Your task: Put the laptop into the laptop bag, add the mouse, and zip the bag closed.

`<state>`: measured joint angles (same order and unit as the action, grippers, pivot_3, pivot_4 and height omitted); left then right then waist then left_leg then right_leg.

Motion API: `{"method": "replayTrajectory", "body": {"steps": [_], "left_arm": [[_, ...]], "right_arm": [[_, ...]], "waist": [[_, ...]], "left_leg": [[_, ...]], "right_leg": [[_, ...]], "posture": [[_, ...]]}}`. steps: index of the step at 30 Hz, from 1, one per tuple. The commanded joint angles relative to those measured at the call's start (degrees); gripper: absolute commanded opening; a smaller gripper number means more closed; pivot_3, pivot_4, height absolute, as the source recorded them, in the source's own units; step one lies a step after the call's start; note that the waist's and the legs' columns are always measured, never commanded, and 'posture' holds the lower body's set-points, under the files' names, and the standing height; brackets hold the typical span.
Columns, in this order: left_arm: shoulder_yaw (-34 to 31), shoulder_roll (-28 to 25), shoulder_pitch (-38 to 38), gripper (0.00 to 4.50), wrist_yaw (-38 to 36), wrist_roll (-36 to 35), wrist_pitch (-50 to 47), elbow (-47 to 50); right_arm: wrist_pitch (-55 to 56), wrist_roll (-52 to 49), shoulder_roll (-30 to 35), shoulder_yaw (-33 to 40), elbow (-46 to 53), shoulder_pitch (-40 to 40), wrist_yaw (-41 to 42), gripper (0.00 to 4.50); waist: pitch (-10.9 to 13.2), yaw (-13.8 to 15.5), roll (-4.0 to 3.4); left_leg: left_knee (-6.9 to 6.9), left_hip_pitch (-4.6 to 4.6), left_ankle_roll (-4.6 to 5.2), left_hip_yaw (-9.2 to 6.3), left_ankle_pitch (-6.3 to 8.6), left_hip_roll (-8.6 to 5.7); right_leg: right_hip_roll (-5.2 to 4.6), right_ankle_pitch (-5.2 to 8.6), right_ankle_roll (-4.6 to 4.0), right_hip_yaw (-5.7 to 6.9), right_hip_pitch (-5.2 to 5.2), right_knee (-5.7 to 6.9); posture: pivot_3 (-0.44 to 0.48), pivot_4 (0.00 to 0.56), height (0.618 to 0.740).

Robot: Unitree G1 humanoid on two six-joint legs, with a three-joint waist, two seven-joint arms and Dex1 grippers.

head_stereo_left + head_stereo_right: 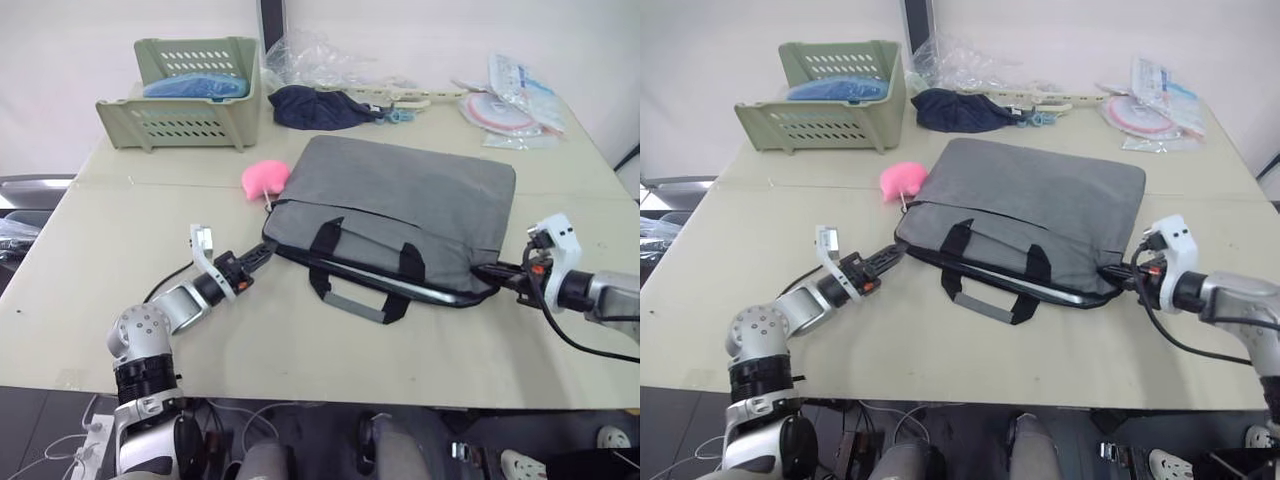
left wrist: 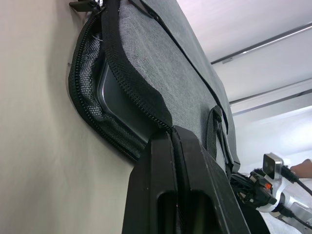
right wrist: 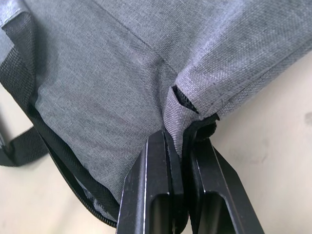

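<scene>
The laptop bag (image 1: 400, 215) lies flat in the middle of the table (image 1: 120, 270), its two black handles (image 1: 365, 275) toward me and its zipper mouth gaping along the near edge. My left pincer (image 1: 262, 252) is at the bag's left near corner, fingers pressed together on the black zipper edge there; my left wrist view shows the laptop (image 2: 119, 105) inside, its dark grey rounded corner sitting in the open mouth of the bag. My right pincer (image 1: 490, 272) is at the right near corner, clamped on a fold of the grey fabric (image 3: 192, 109), which bunches up between my two fingers. A thin silver line of the laptop shows through the open slot between the two corners. A pink fluffy blob (image 1: 265, 178) sits just beside the bag's far left corner. Farther back are a green basket (image 1: 185, 95) holding something blue, a dark navy cloth bundle (image 1: 320, 108), and some plastic packets (image 1: 510, 95) at the far right.
</scene>
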<state>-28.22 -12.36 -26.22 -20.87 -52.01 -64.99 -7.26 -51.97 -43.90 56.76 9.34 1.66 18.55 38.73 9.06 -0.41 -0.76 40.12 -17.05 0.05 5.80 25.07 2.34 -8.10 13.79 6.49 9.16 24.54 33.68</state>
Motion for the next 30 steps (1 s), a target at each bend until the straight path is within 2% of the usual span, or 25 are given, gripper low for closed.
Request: {"method": "replayTrajectory", "body": {"steps": [1, 10, 23, 24, 25, 26, 27, 30], "left_arm": [[-1.2, -0.1, 2.7, 0.00, 2.9, -0.8, -1.2, 0.2], [-0.4, 0.8, 4.1, 0.00, 6.2, -4.8, -2.5, 3.6], [0.1, 2.2, 6.5, 0.00, 11.7, -11.7, -4.3, 9.9], [0.1, 2.1, 6.7, 0.00, 11.7, -11.9, -4.3, 10.0], [0.1, 2.0, 6.8, 0.00, 11.7, -11.9, -4.1, 9.9], [0.2, 1.8, 7.0, 0.00, 11.7, -12.0, -4.0, 9.9], [0.2, 1.7, 6.9, 0.00, 11.7, -12.1, -3.9, 9.7], [0.3, 1.4, 6.8, 0.00, 11.8, -12.2, -3.6, 9.4]], "right_arm": [[-0.7, 2.1, 1.4, 2.5, -0.8, 4.5, -0.1, 0.02], [-3.7, 3.3, -2.0, 0.1, -4.2, 10.1, 0.7, 0.02], [-0.5, 12.6, -7.6, -4.6, -12.6, 15.5, 0.9, 0.02], [-0.3, 13.0, -7.7, -4.7, -12.8, 15.5, 1.3, 0.97], [-0.2, 13.1, -7.8, -5.0, -12.9, 15.3, 2.2, 1.18], [-0.1, 13.2, -7.9, -5.1, -12.9, 15.1, 2.8, 1.73], [0.0, 13.3, -8.0, -5.0, -12.8, 14.9, 3.1, 1.85], [-0.7, 13.2, -9.1, -2.5, -13.7, 15.2, 1.7, 2.95]], "waist": [[0.0, 0.0, -0.01], [0.0, -0.1, -0.02], [0.0, -0.9, -0.03], [0.0, -1.0, -0.03], [0.0, -1.0, -0.03], [0.0, -1.0, -0.03], [0.0, -1.1, -0.03], [0.0, -1.1, -0.03]], "left_leg": [[0.00, 0.00, 0.00, 0.00, 0.00, 0.00], [0.00, -0.01, 0.00, 0.01, 0.00, 0.00], [0.00, -0.03, -0.01, -0.02, 0.00, 0.00], [0.01, -0.03, 0.00, -0.03, 0.00, 0.00], [0.02, -0.03, 0.00, -0.03, 0.00, 0.00], [0.02, -0.03, 0.00, -0.02, 0.00, 0.00], [0.01, -0.03, -0.01, -0.02, 0.00, 0.00], [0.01, -0.02, -0.01, -0.02, 0.00, 0.00]], "right_leg": [[0.00, 0.00, 0.00, 0.00, 0.01, 0.00], [0.00, 0.00, 0.00, 0.00, 0.01, -0.01], [0.00, 0.00, 0.00, 0.01, 0.01, -0.01], [0.00, 0.00, 0.00, 0.01, 0.00, -0.01], [-0.01, 0.00, 0.00, 0.01, 0.00, -0.01], [0.00, 0.00, 0.00, 0.01, 0.00, -0.01], [0.00, 0.00, 0.00, 0.01, 0.00, 0.00], [0.00, 0.00, 0.00, 0.01, 0.00, 0.00]], "posture": [[0.000, 0.150, 0.740], [0.000, 0.150, 0.740], [0.000, 0.150, 0.740], [0.000, 0.150, 0.740], [0.000, 0.150, 0.740], [0.000, 0.150, 0.740], [0.000, 0.150, 0.740], [0.000, 0.150, 0.740]]}}
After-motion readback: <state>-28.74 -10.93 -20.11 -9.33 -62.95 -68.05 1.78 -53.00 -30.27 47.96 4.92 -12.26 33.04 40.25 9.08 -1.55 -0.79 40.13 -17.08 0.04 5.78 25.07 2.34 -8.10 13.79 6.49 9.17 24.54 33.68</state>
